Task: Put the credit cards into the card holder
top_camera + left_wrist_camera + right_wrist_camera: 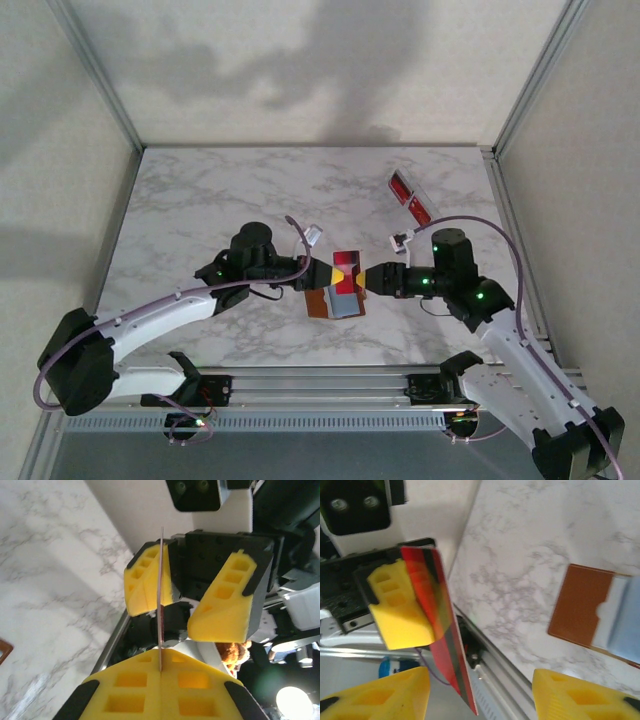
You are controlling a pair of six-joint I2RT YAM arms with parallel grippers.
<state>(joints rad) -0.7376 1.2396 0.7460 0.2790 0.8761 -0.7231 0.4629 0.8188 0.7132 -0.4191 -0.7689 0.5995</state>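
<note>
Partly done, I judge: a pale blue-grey plastic card [347, 305] seems tucked into the open tan-brown leather card holder [316, 304] toward the marble table's [200, 210] 6 o'clock edge, though the overhead view is too small to be sure. More red cards [400, 187] wait in the clear plastic tray [410, 200] at 1 o'clock. The left gripper [328, 272], reaching from 9 o'clock, pinches a red plastic credit card [345, 267] aloft at the holder's 12 o'clock, while the right gripper [362, 279] faces it from 3 o'clock, jaws parted around the card's far edge

red card [345, 266] above brown card holder [316, 304]
</note>
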